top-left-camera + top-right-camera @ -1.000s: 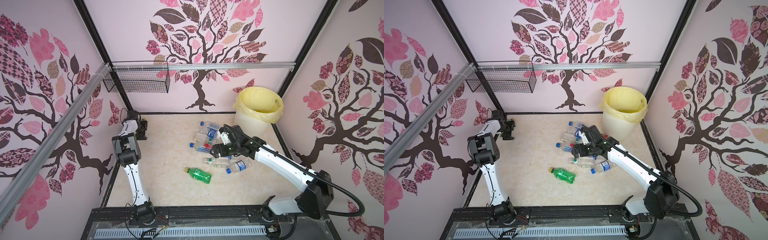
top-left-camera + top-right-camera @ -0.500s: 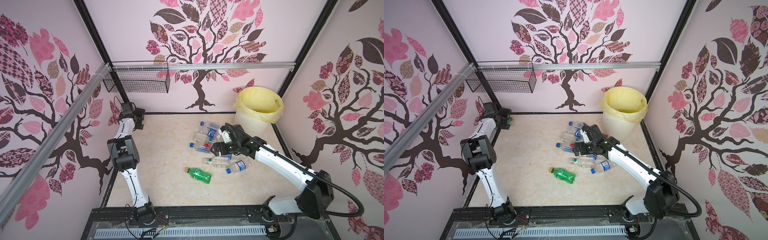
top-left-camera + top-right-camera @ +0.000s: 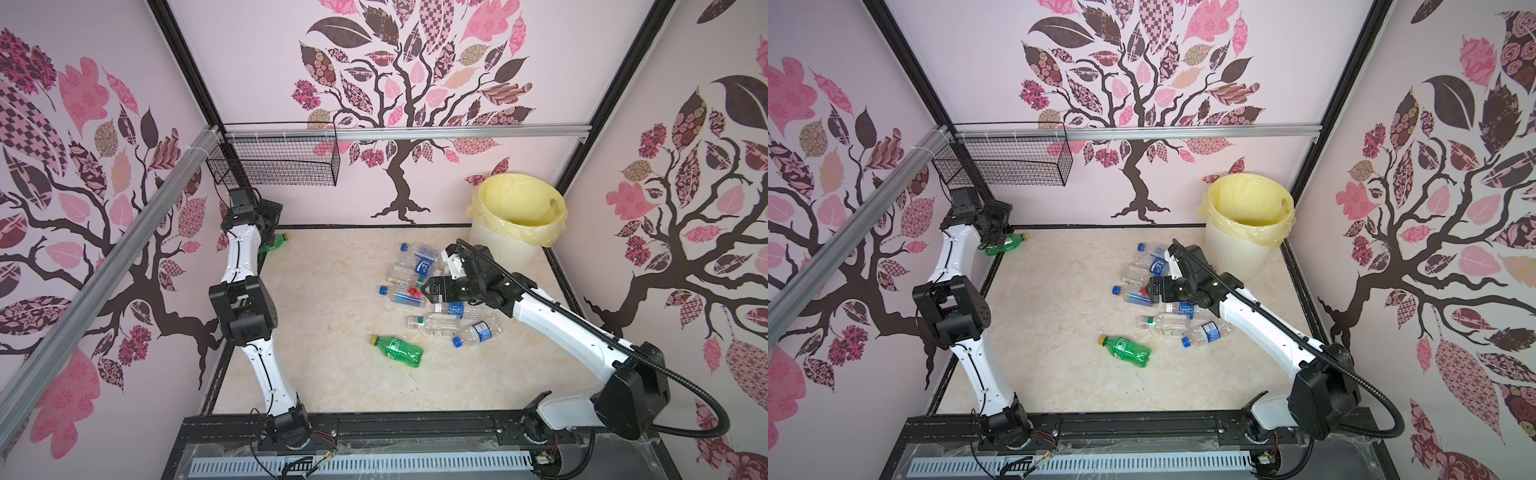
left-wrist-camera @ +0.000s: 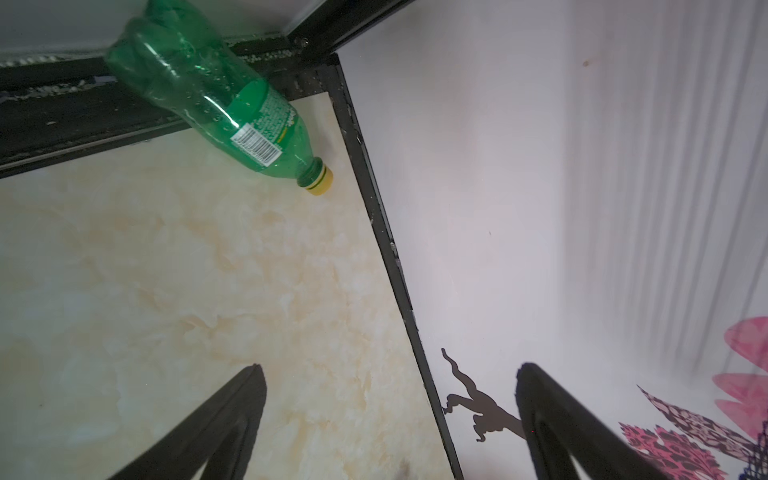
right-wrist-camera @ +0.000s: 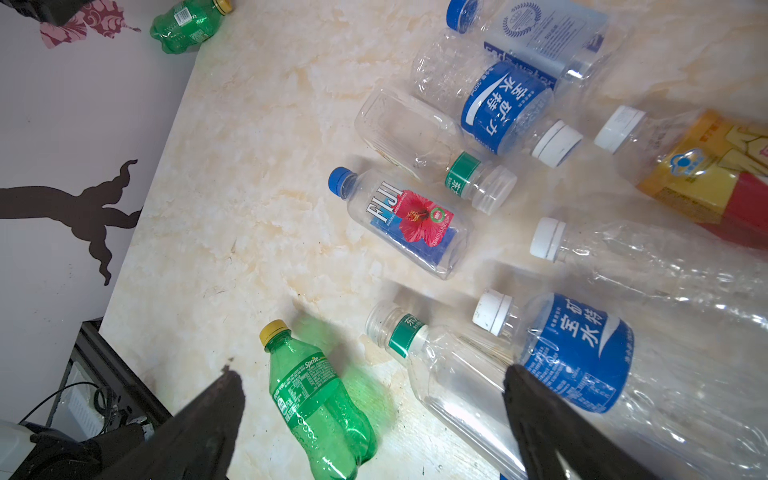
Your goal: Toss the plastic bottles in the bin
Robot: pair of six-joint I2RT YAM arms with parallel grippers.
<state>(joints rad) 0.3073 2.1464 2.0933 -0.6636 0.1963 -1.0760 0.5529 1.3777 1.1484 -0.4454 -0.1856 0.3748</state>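
Open, empty right hand point(image 5: 374, 374) hovers over light, crushable plastic bottles point(image 5: 409, 224); mid-body grip looks best. Left hand point(image 4: 390, 368) likewise open, empty.

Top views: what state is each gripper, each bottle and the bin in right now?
left gripper, open, empty.
right gripper, open, empty.
corner green bottle, lying down, capped, not gripped.
Sprite bottle, lying down, capped.
Fiji bottle, lying down, capped.
clear bottles, lying loose, outside the bin.
bin, upright, bag-lined, top open.
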